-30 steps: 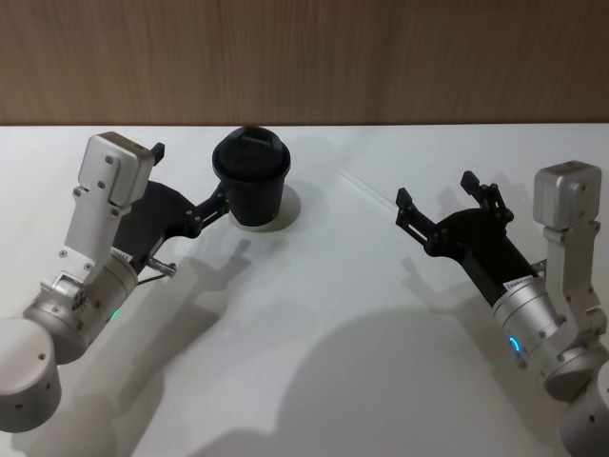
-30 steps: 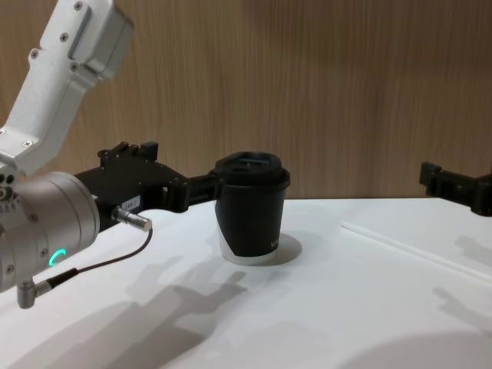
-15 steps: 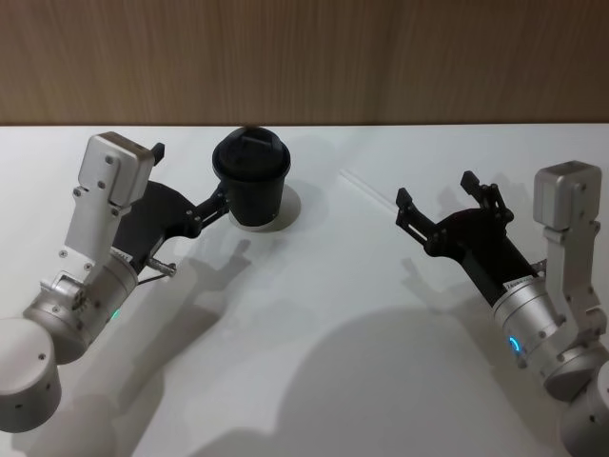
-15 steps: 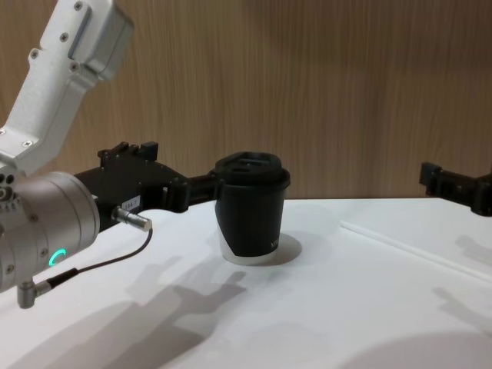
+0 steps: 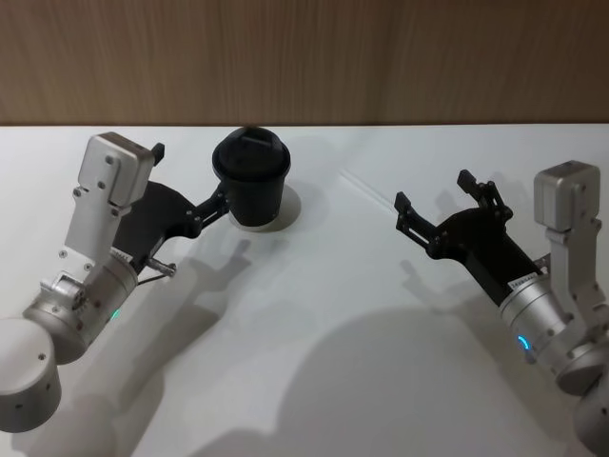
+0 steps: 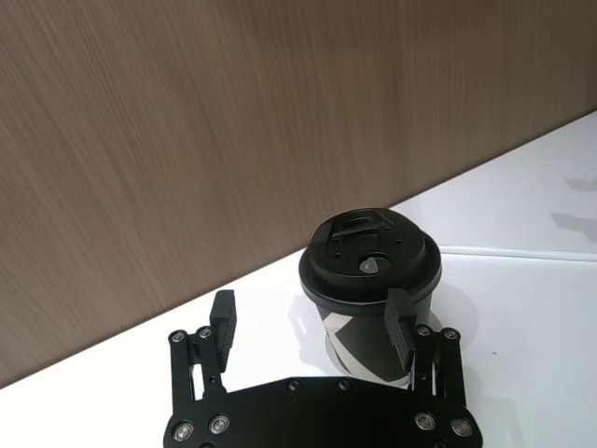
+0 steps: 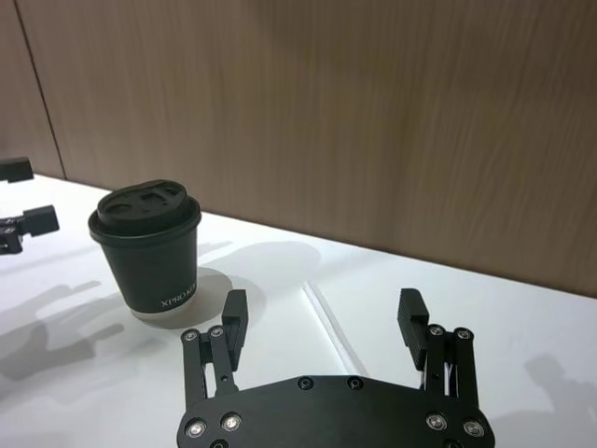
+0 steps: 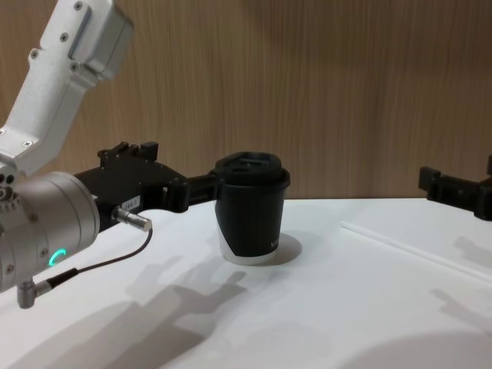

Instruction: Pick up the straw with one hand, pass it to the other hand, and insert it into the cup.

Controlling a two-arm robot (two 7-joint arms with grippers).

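Progress near zero: no pickup, no handover, no insertion yet. At 4 o'clock, right gripper [image 5: 433, 190], spread wide, empty, lined up over straw [image 5: 366, 186]. At 9 o'clock, left gripper [image 5: 190, 174], spread, empty, one finger just beside cup [image 5: 250, 181]. Farther, at 1 o'clock, straw flat on table [image 5: 304, 314]; at 11 o'clock, cup upright, lid on.

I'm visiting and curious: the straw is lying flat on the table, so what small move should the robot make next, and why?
Probably ease the right gripper forward and down to the straw: its fingers stand open above the table, the straw lying untouched just ahead between them. The left gripper sits open by the cup.
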